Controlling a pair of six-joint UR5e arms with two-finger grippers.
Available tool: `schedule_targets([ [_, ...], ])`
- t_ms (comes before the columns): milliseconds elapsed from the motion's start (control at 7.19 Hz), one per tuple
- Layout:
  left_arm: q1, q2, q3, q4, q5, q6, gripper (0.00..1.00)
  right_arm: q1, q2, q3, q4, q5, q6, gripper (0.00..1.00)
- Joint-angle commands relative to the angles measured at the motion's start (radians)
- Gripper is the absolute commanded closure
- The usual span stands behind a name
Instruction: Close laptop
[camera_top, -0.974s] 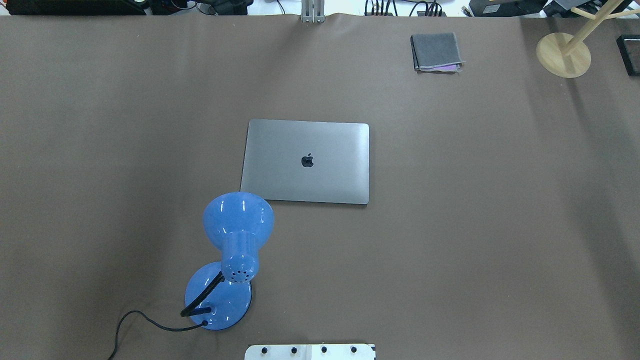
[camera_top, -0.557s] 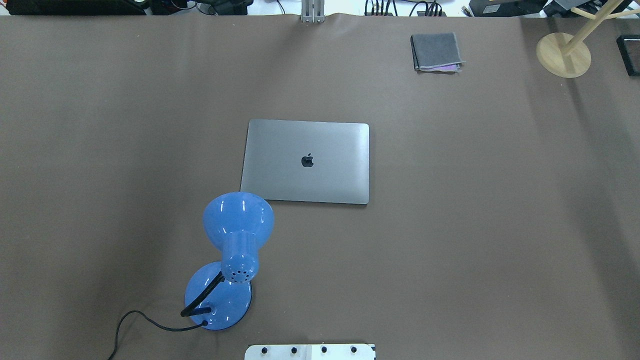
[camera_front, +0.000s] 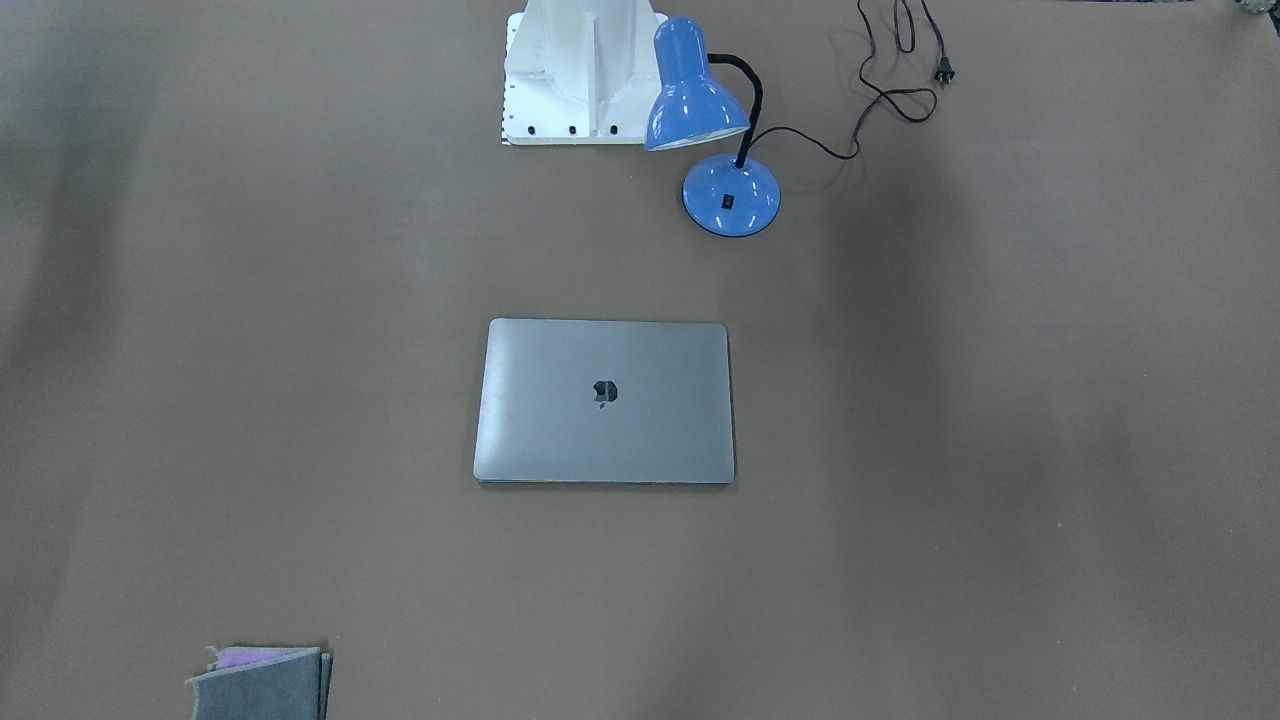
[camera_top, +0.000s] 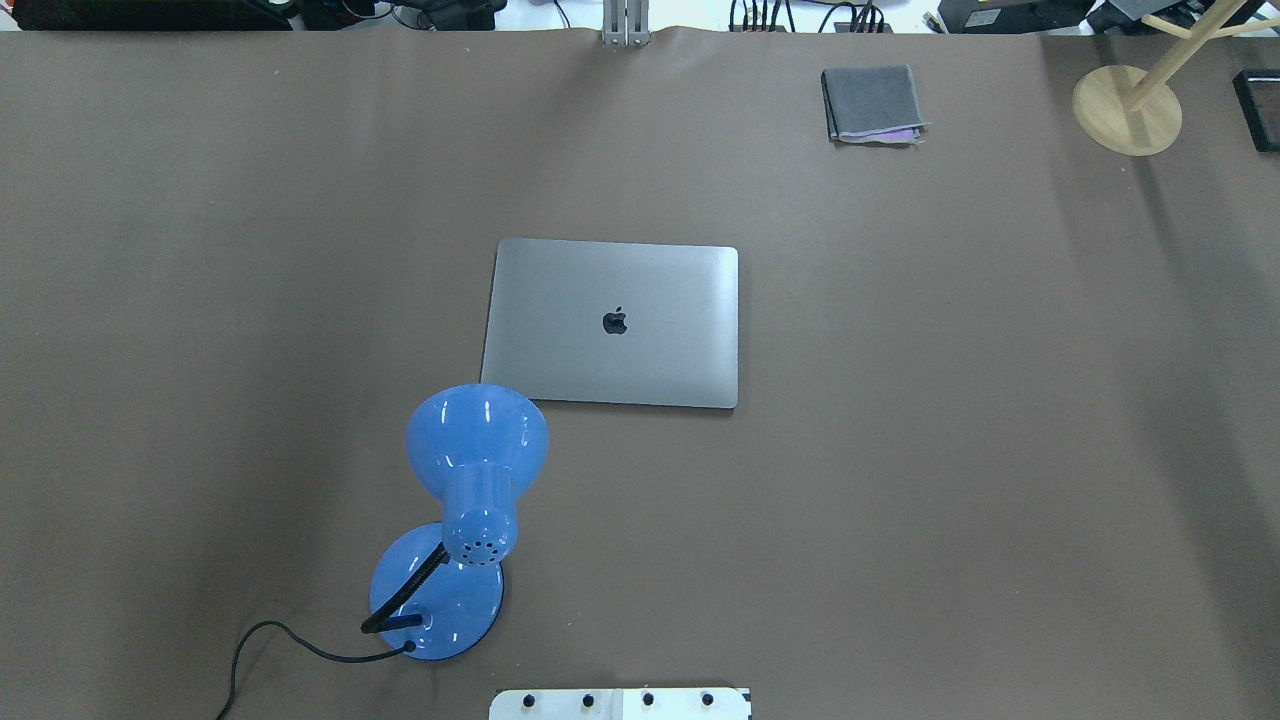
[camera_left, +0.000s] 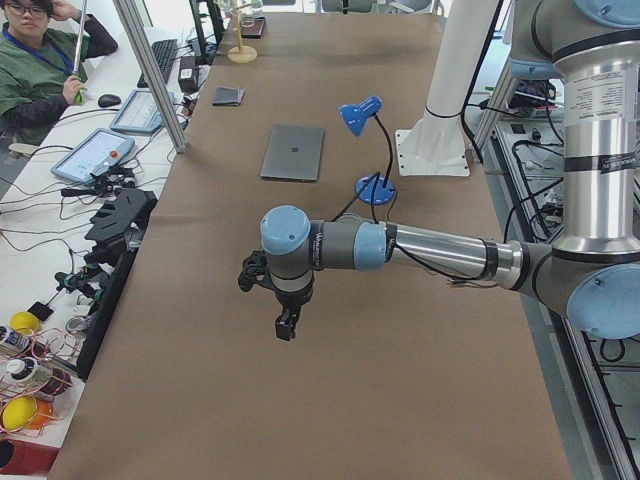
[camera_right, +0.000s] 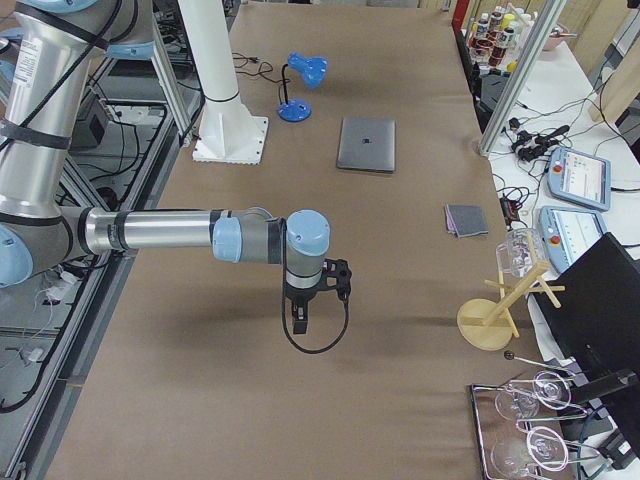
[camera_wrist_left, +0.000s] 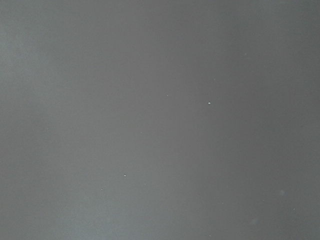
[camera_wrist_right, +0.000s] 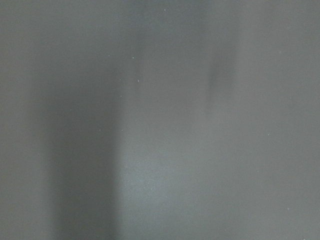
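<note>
The grey laptop (camera_top: 612, 322) lies flat in the middle of the table with its lid down and the dark apple logo up. It also shows in the front-facing view (camera_front: 604, 401), the left side view (camera_left: 293, 152) and the right side view (camera_right: 366, 144). My left gripper (camera_left: 285, 327) hangs over the bare table far from the laptop, seen only in the left side view. My right gripper (camera_right: 299, 318) hangs over the bare table at the other end, seen only in the right side view. I cannot tell whether either is open or shut. Both wrist views show only blank table surface.
A blue desk lamp (camera_top: 470, 470) stands just in front of the laptop's near left corner, its black cord (camera_top: 270, 640) trailing off. A folded grey cloth stack (camera_top: 872, 103) lies at the far right. A wooden stand (camera_top: 1127, 108) is in the far right corner. The white robot base (camera_front: 580, 75) is at the near edge.
</note>
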Motion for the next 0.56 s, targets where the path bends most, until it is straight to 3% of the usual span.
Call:
schedule_targets([
  [0, -0.001, 0.000, -0.001, 0.000, 0.000, 0.000, 0.02, -0.002, 0.000, 0.000, 0.000, 0.000, -0.001, 0.00],
  [417, -0.001, 0.002, -0.001, 0.000, 0.000, 0.000, 0.02, -0.007, 0.000, 0.000, 0.000, 0.002, -0.001, 0.00],
])
